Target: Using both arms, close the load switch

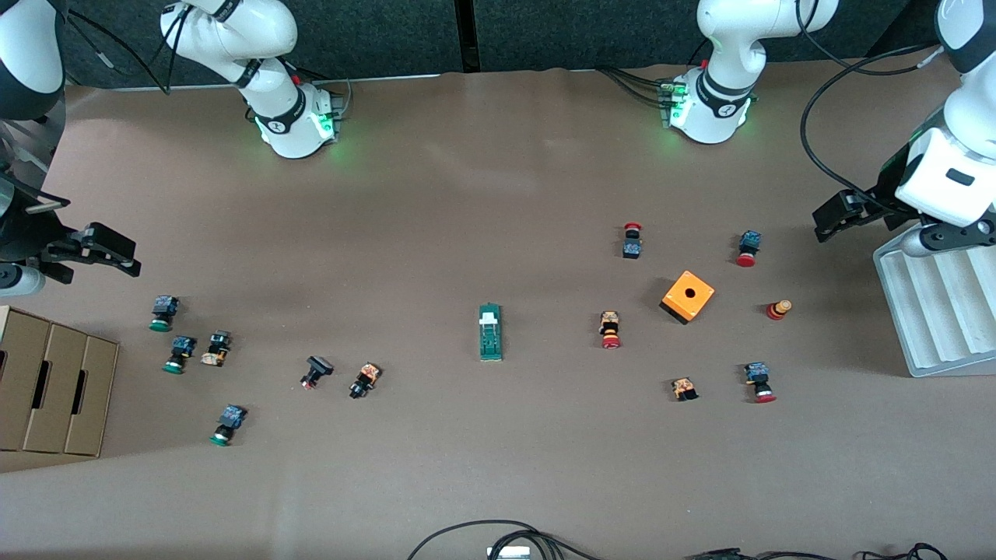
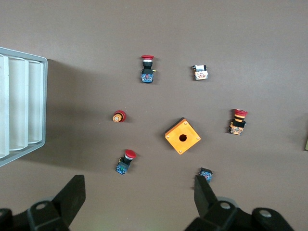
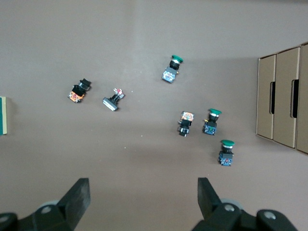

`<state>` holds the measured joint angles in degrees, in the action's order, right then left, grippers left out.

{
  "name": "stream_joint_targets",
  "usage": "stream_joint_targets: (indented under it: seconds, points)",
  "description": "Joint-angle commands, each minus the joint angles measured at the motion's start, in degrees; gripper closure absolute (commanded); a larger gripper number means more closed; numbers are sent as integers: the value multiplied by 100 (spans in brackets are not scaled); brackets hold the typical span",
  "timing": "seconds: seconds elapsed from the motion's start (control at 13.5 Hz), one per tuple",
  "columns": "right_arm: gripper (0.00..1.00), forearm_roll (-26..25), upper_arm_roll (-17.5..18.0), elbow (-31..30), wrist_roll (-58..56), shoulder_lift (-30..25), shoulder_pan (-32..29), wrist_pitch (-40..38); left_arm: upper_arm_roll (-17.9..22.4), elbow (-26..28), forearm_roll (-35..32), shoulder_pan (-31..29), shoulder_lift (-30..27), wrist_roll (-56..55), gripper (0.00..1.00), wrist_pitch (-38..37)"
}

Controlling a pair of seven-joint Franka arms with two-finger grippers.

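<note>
The load switch (image 1: 490, 332), a narrow green block with a white sliding piece at the end farther from the front camera, lies alone at the middle of the table. Only its edge shows in the right wrist view (image 3: 2, 115). My left gripper (image 1: 832, 218) hangs open and empty in the air at the left arm's end of the table, over bare table beside the pale tray; its wrist view (image 2: 139, 192) shows the fingers wide apart. My right gripper (image 1: 109, 257) hangs open and empty at the right arm's end, over bare table near the green-capped buttons (image 3: 143, 192).
An orange cube with a hole (image 1: 688, 296) and several red-capped push buttons (image 1: 610, 330) lie toward the left arm's end. Several green-capped buttons (image 1: 163, 313) lie toward the right arm's end. A cardboard box (image 1: 47, 389) and a pale ribbed tray (image 1: 934, 311) stand at the table's ends.
</note>
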<state>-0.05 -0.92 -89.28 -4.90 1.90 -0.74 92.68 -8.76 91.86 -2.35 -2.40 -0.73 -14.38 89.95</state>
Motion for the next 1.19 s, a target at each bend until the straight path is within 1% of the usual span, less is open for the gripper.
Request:
stream_joint_targets:
  seconds: [0.0, 0.52, 0.89, 1.11]
  points:
    - [1, -127, 22, -54, 15, -103, -5, -92, -47, -63, -20, -15, 20, 6, 0, -65]
    - [1, -127, 31, -54, -3, -94, -14, -188, -56, -55, -11, -6, 20, -3, 0, -74]
    - [1, -136, 66, -46, 24, 47, 66, -127, -64, -63, -2, -6, 20, -29, 0, -223]
    - [1, -127, 66, -46, 24, 38, 57, -118, -64, -72, 7, 3, 72, 6, 0, -381]
